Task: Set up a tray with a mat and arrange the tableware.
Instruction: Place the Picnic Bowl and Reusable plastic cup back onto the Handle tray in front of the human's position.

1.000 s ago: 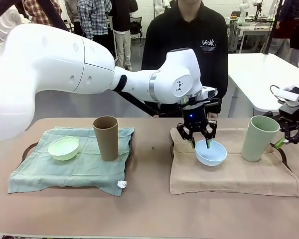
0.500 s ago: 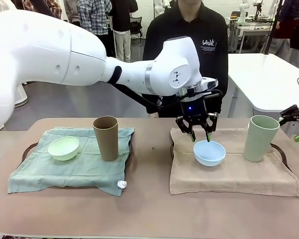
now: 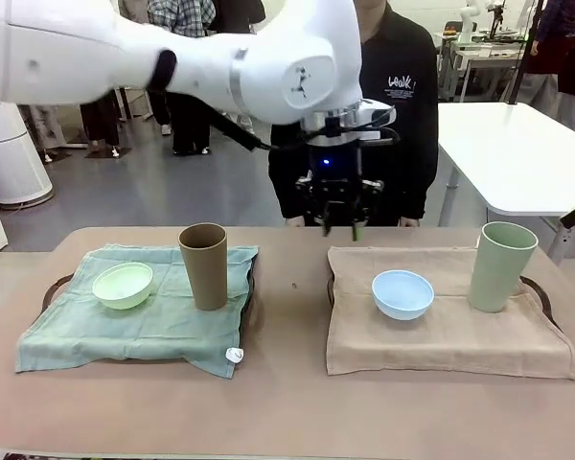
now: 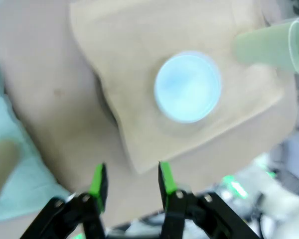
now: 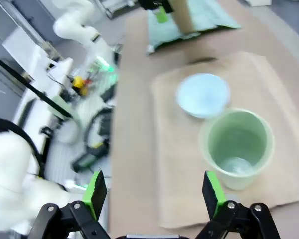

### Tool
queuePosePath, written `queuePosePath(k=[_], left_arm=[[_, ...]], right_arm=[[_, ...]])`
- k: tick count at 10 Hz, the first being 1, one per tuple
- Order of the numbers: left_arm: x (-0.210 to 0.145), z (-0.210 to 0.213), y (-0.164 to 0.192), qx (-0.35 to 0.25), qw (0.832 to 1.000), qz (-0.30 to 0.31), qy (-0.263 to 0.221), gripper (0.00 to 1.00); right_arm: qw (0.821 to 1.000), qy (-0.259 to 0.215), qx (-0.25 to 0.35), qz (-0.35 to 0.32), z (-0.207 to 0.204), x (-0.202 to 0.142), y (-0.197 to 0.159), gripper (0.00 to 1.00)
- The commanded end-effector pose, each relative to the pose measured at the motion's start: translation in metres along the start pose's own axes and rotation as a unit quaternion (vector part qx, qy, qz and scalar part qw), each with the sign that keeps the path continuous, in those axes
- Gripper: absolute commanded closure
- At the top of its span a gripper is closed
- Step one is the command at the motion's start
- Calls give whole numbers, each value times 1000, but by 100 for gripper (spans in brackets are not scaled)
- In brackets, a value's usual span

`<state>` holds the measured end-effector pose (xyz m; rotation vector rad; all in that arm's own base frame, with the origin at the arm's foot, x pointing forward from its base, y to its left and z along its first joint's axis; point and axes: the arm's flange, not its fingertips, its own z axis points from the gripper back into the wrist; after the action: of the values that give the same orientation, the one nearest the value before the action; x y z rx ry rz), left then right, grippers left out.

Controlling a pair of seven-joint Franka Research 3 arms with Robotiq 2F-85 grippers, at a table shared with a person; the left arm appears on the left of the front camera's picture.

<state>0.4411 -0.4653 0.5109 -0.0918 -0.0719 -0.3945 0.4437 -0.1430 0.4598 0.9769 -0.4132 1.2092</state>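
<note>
A light blue bowl (image 3: 402, 293) rests on the beige mat (image 3: 450, 335), with a pale green cup (image 3: 501, 266) upright to its right. My left gripper (image 3: 342, 228) hangs well above the table behind that mat, open and holding nothing. In the left wrist view the left gripper (image 4: 131, 179) looks down on the blue bowl (image 4: 188, 86) and the green cup (image 4: 271, 42). On the teal mat (image 3: 125, 331) stand a brown cup (image 3: 203, 265) and a pale green bowl (image 3: 123, 285). My right gripper (image 5: 154, 191) is open and empty, raised well off to the right of the green cup (image 5: 236, 147) and the blue bowl (image 5: 203, 94).
Dark tray edges show under the teal mat (image 3: 48, 287) and the beige mat (image 3: 546, 299). A person in a black top (image 3: 402, 105) stands at the far side, behind my left arm. A white table (image 3: 517, 144) stands at the back right.
My left gripper has let go of the blue bowl's rim and risen up and back toward the left. The right gripper has drawn away from the green cup, off to the right.
</note>
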Motion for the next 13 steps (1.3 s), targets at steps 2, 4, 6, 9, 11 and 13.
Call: queuePosePath(k=[2, 4, 6, 9, 11, 13], left_arm=[[-46, 49, 23, 52, 999, -12, -3, 46], [-74, 72, 36, 51, 998, 9, -41, 46], [-42, 63, 18, 46, 999, -3, -1, 46], [-42, 63, 18, 46, 999, -3, -1, 46], [-42, 63, 18, 46, 999, -3, -1, 46], [-42, 63, 18, 46, 999, -3, -1, 46]], right_arm=[[996, 23, -2, -92, -20, 23, 74, 0], [965, 134, -133, -180, -17, 25, 104, 0], [921, 202, -240, -232, -16, 25, 98, 0], [955, 147, -197, -167, 10, 27, 108, 0], [955, 147, -197, -167, 10, 27, 108, 0], [955, 147, -197, -167, 10, 27, 108, 0]])
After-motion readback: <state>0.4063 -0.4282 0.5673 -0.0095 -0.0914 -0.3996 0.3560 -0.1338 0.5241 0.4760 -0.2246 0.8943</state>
